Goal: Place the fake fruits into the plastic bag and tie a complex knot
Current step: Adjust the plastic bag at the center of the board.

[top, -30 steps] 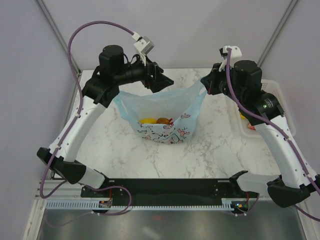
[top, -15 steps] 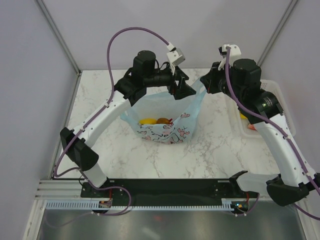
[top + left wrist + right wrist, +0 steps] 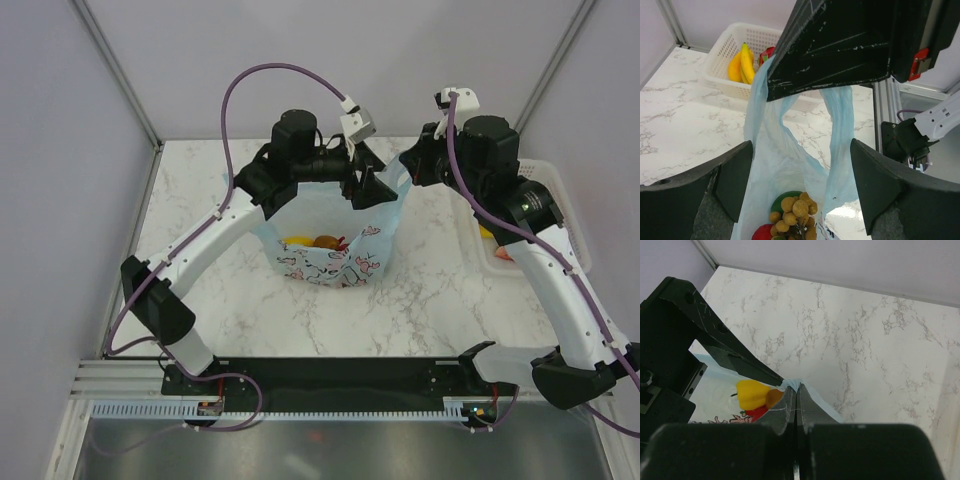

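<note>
Left pincer (image 3: 801, 170) stands wide apart and grips nothing. A second ago it hung a little further left, over the bag; it has since shifted to just beside my right pincer (image 3: 796, 407). That one is pressed together on a handle loop (image 3: 840, 112) of the plastic bag (image 3: 335, 262), holding it up. The bag's left edge, stretched out then, has slumped, and the bag sits mid-table with fake fruits (image 3: 795, 212) in its bottom. I judge I am lining up to take a handle for the knot, though bananas (image 3: 741, 62) lie in the basket (image 3: 735, 37), so loading may be unfinished. My left arm reaches diagonally from the near-left base, wrist turned rightward and down over the bag. My right arm arches high from the near right, wrist pointing left.
</note>
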### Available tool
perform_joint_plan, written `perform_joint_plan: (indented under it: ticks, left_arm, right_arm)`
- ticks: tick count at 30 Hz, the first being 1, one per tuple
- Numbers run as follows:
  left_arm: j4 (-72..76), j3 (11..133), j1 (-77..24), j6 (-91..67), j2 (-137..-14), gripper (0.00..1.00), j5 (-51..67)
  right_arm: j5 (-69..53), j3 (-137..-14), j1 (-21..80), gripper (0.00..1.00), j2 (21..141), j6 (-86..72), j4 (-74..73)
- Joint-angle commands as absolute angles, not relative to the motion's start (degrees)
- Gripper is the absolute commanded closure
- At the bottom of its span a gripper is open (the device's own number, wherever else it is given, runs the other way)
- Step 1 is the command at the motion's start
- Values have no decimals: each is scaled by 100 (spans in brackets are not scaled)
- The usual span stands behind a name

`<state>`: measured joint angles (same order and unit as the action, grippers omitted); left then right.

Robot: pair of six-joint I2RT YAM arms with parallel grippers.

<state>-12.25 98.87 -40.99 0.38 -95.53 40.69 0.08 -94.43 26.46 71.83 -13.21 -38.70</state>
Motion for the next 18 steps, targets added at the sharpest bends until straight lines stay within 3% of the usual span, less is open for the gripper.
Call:
perform_joint_plan:
  ticks: [1, 9, 18]
  left_arm:
    - [-879, 9721, -4105, -131, -9229, 14, 4428]
    - [-651, 9633, -4140, -457, -9334, 15, 4641]
    - [-589, 9255, -4403, -88, -9457, 24, 4009]
  right_arm:
    - [123, -9554, 2637, 100, 7172, -1230, -3815]
    - [27, -9659, 2637, 100, 7225, -1283, -3806]
    - [44, -9782, 2637, 100, 7251, -1362, -3779]
